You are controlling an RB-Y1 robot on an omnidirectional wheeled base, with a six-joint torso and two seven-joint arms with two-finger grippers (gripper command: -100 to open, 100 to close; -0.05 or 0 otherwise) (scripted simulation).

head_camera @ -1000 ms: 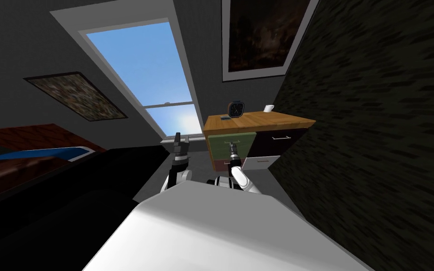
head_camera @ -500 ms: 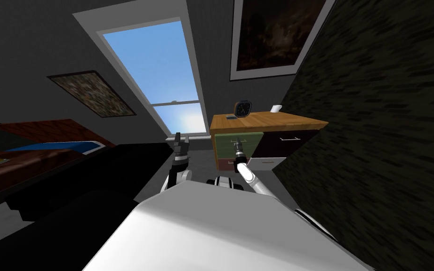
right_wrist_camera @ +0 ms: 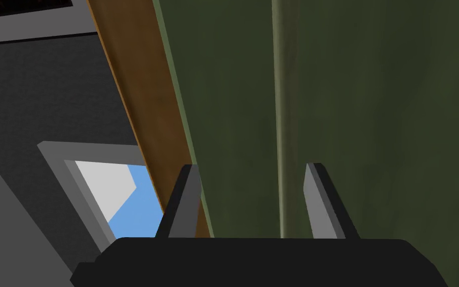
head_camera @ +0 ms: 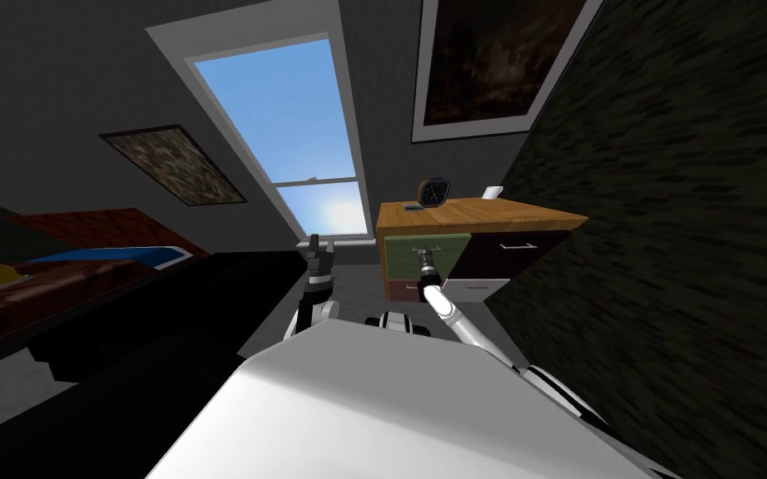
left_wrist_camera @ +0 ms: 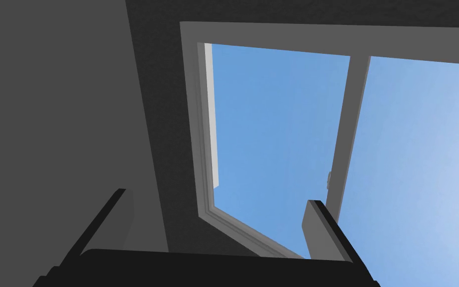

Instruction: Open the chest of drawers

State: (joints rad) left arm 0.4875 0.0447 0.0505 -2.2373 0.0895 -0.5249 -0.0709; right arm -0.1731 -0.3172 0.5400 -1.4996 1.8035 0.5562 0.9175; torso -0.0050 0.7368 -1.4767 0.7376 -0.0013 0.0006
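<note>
Bedroom, bed (head_camera: 82,226), chest of drawers (head_camera: 473,218), window (head_camera: 290,116)

The right arm is stretching forward, and the right hand (head_camera: 423,252) is holding its two fingers (right_wrist_camera: 323,204) apart. The left hand (head_camera: 319,244) is pointing upward beside it, its fingers (left_wrist_camera: 323,229) standing open too.

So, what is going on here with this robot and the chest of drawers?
The right arm reaches to the green drawer front of the chest of drawers. Its jaws stand open, a pale strip, likely the handle, lined up between them, nothing gripped yet. The left arm is raised beside it, jaws open, holding nothing.
</note>
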